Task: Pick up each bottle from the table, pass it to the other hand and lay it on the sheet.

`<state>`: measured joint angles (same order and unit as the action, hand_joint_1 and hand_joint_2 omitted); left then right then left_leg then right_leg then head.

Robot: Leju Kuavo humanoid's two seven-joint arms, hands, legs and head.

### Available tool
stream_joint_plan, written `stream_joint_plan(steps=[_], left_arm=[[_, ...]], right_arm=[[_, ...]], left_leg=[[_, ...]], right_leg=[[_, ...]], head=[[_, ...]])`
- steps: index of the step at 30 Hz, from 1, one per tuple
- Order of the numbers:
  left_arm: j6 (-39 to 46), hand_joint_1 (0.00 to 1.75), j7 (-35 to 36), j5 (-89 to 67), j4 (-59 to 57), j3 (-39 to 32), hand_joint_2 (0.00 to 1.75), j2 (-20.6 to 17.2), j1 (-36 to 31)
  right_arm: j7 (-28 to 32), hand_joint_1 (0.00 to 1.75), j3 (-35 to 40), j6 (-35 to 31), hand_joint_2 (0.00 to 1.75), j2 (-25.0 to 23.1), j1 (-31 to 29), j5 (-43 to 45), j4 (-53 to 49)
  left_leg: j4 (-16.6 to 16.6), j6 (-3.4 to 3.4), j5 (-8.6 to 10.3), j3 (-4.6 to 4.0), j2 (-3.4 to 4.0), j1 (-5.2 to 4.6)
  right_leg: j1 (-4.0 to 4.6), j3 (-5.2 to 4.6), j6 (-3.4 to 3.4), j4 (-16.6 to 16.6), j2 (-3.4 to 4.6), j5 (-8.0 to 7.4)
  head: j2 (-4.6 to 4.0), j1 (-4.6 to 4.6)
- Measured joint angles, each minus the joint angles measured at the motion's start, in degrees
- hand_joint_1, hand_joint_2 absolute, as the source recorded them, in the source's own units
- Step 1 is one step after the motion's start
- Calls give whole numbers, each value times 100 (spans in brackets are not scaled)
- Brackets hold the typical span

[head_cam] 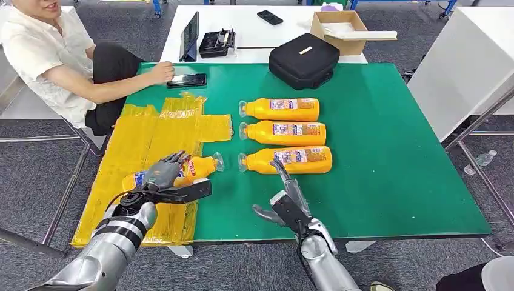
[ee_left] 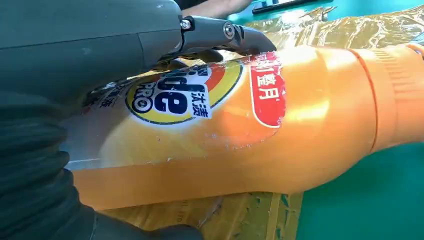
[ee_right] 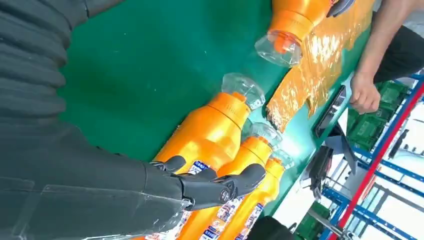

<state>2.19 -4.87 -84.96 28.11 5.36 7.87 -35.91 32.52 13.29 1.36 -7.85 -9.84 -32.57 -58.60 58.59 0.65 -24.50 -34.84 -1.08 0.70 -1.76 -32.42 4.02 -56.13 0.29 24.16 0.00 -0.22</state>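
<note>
Lying on its side at the edge of the yellow sheet (head_cam: pixel 151 145), an orange bottle (head_cam: pixel 197 168) rests under the left hand (head_cam: pixel 165 171), whose fingers (ee_left: pixel 227 36) lie spread over the top of the labelled body while the thumb sits below it, the hand open and not gripping the bottle; its clear cap points toward the middle of the green tabletop (head_cam: pixel 388 151) and overhangs the sheet's edge. From the left wrist the bottle's round blue and yellow label shows pressed close under the dark fingers, with the crinkled sheet beneath and behind it. Three more orange bottles lie on their sides in a row on the bare green surface, caps toward the sheet: the far bottle (head_cam: pixel 280 109), the middle bottle (head_cam: pixel 285 132) and the near bottle (head_cam: pixel 287 160), each just beside the next. The right hand (head_cam: pixel 290 197) hovers at the near bottle with fingers apart and stretched forward, holding nothing; one fingertip reaches the bottle's near side, though whether it touches cannot be told. A person (head_cam: pixel 48 54) sits at the far left corner, a hand resting by a dark phone (head_cam: pixel 186 80). A black case (head_cam: pixel 303 59) lies at the tabletop's far edge, and a cardboard box (head_cam: pixel 339 30) stands on the white table beyond.
</note>
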Motion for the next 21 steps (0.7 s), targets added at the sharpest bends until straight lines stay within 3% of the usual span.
stream_joint_plan(steps=[8, 13, 21], left_arm=[[367, 0, -185, 163, 8, 59, 175, 11, 72], [1509, 0, -284, 336, 741, 260, 175, 164, 694], [2153, 0, -249, 273, 2219, 391, 175, 420, 1614]], right_arm=[[0, 0, 0, -18, 175, 2, 2, 0, 26], [-50, 0, -28, -129, 175, -4, 183, -74, -63], [-227, 0, -42, -131, 175, -39, 490, -203, -402]], left_leg=[[0, 0, 0, 5, 1, 0], [1, 0, 0, -18, -4, -1], [3, 3, 2, -76, -1, -1]], right_leg=[[0, 0, 0, 1, 0, 0], [-2, -21, 0, 0, -1, 1], [-2, -82, 2, 0, 2, -2]], head=[[0, 0], [0, 0], [0, 0]])
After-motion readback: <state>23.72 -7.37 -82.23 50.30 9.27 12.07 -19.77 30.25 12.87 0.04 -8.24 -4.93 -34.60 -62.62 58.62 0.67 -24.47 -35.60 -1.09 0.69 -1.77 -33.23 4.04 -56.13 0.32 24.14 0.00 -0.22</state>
